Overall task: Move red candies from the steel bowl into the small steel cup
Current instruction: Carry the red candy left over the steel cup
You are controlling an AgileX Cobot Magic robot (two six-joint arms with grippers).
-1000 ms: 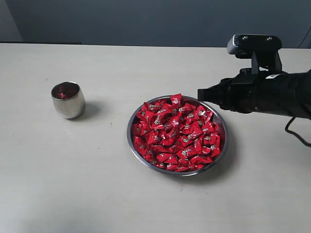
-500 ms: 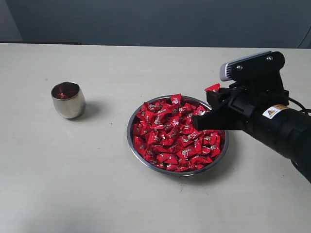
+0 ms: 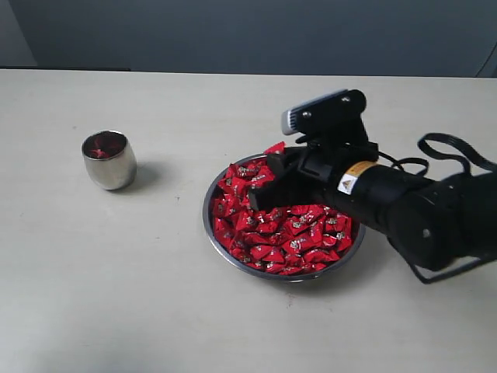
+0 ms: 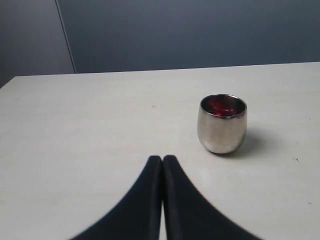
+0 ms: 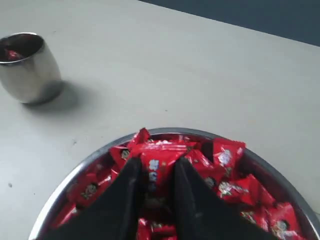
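Dozens of red candies point(image 3: 291, 225) heaped in steel bowl point(image 3: 208, 210) on desk point(image 3: 116, 295). Judged light, slick and crinkly: grip the pillow body, not the crimped ends. Right fingers point(image 5: 122, 200) pinch one candy point(image 5: 156, 161). Left fingers point(image 4: 150, 200) pressed together, facing small steel cup point(image 4: 221, 131).

Pale beige tabletop point(image 3: 116, 311), matte and smooth, meets a dark blue-grey wall point(image 3: 233, 35) along its far edge.

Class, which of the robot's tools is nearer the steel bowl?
Right. The right tool hangs over the steel bowl, a red candy between its fingers. The left tool faces the small steel cup, the bowl outside its camera's view.
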